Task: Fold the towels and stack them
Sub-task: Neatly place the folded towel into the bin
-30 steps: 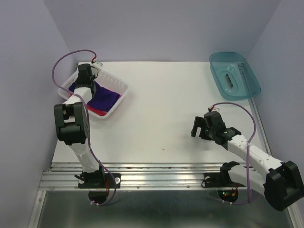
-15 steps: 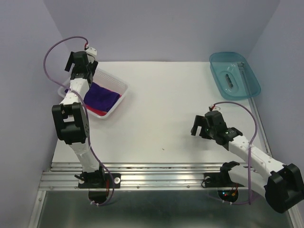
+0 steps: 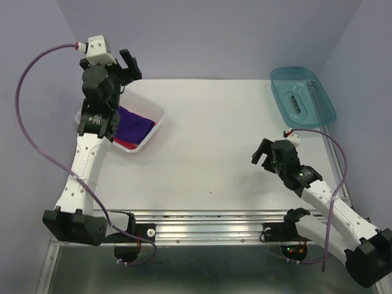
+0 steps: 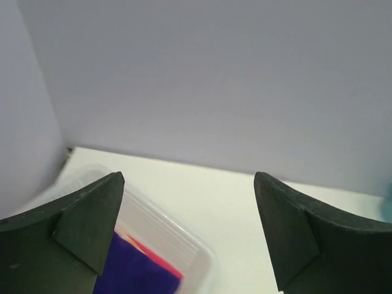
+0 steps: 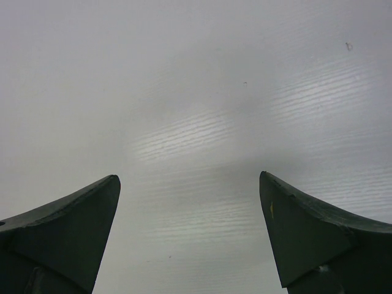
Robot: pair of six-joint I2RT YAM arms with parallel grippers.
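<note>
A dark purple-blue towel (image 3: 133,124) lies folded in the white basket (image 3: 154,110) at the table's far left, on top of a pink-red towel (image 3: 125,144) whose edge shows at the near side. My left gripper (image 3: 128,64) is raised above the basket's far end, open and holding nothing. In the left wrist view, the left gripper (image 4: 188,176) frames the basket rim (image 4: 164,228), the purple towel (image 4: 131,271) and the pink-red edge (image 4: 158,255) below. My right gripper (image 3: 262,157) hovers open over bare table at right; in its wrist view the right gripper (image 5: 189,176) holds nothing.
A teal tray (image 3: 318,113) holding a small item sits at the far right corner. Lilac walls close in the back and both sides. A metal rail (image 3: 202,215) runs along the near table edge.
My left gripper opened, let go of the purple towel in the basket and rose well above it. The right arm drew back slightly toward the right.
</note>
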